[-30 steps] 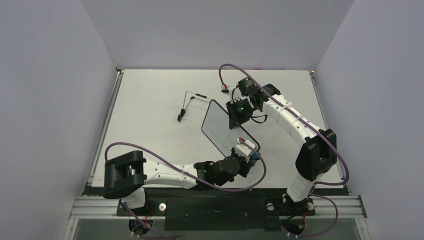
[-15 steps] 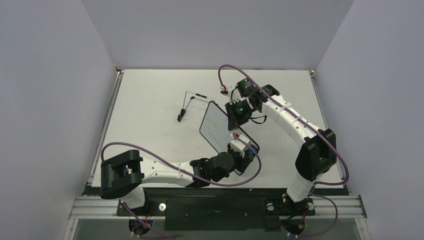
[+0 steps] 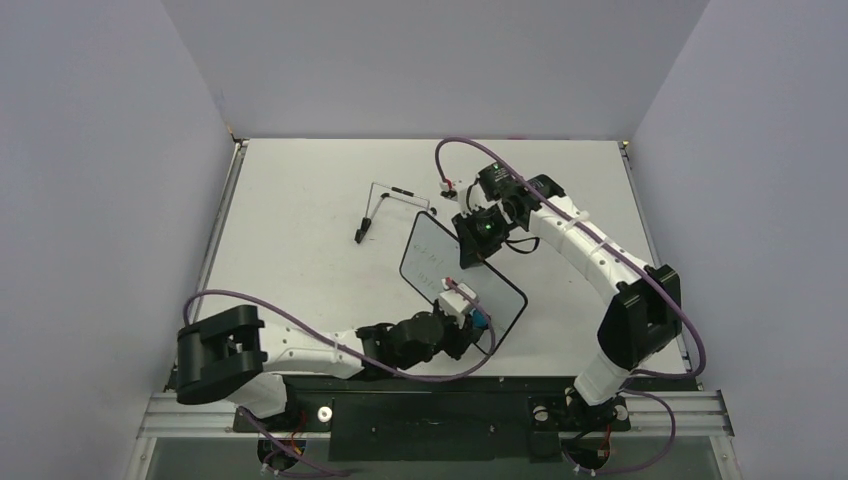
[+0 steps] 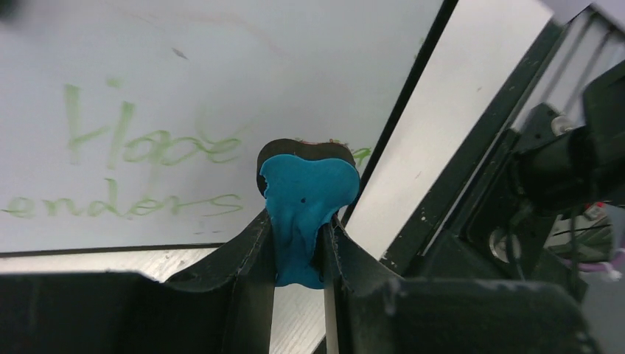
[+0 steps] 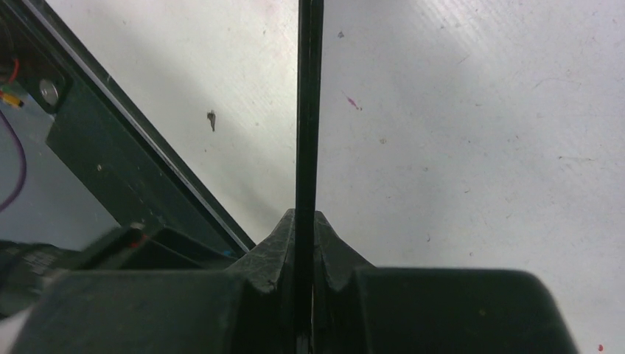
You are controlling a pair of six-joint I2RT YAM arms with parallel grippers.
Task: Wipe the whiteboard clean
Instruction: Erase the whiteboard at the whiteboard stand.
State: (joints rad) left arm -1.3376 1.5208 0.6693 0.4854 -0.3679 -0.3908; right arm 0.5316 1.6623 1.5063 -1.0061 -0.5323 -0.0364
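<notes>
The table is a flat white rectangle with a thin dark rim, closed in by pale walls on three sides. Seen close from the right wrist, its surface carries small dark and red specks. A thin black wire stand lies directly on it, left of centre toward the far edge. The whiteboard is held tilted by the right gripper just beside the stand, on its near right, and whether its lower edge touches the table cannot be told.
</notes>
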